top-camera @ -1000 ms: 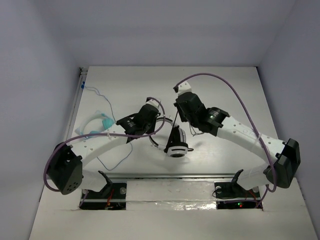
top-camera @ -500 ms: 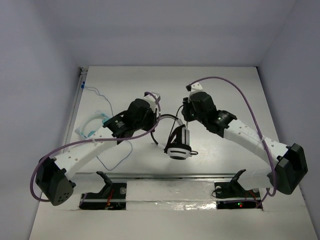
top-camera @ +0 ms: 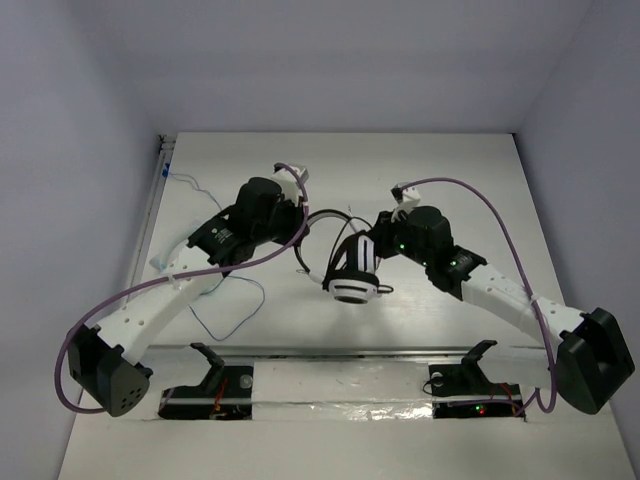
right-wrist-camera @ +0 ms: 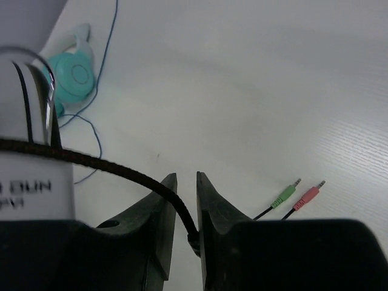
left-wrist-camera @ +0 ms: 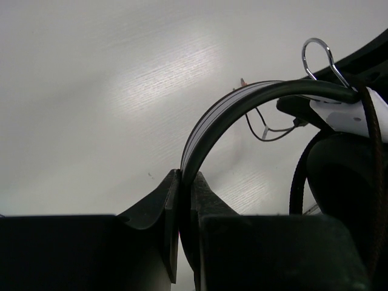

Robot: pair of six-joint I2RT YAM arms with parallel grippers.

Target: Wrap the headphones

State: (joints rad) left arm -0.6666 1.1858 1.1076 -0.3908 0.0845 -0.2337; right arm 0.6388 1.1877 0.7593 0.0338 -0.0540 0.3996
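Two plugs (right-wrist-camera: 297, 194) lie loose, lower right: wrapping looks barely begun. My left gripper (left-wrist-camera: 185, 177) clamps the headphones (top-camera: 352, 275) by the headband (left-wrist-camera: 230, 104), mid-frame. The cable (right-wrist-camera: 121, 167) threads my right gripper (right-wrist-camera: 183, 180); pinched or slack, I cannot tell.

Left gripper (left-wrist-camera: 185, 182), lower centre: its two dark fingers pinch the thin headband (left-wrist-camera: 209, 124) of the headphones (left-wrist-camera: 285, 90), which arcs up and rightward over the white table (left-wrist-camera: 91, 91). Upper right: a metal wire loop (left-wrist-camera: 317, 51) above a white slider piece (left-wrist-camera: 345, 116). Right: the black earcup (left-wrist-camera: 342, 182), with a braided cable (left-wrist-camera: 374, 157) running down past it.
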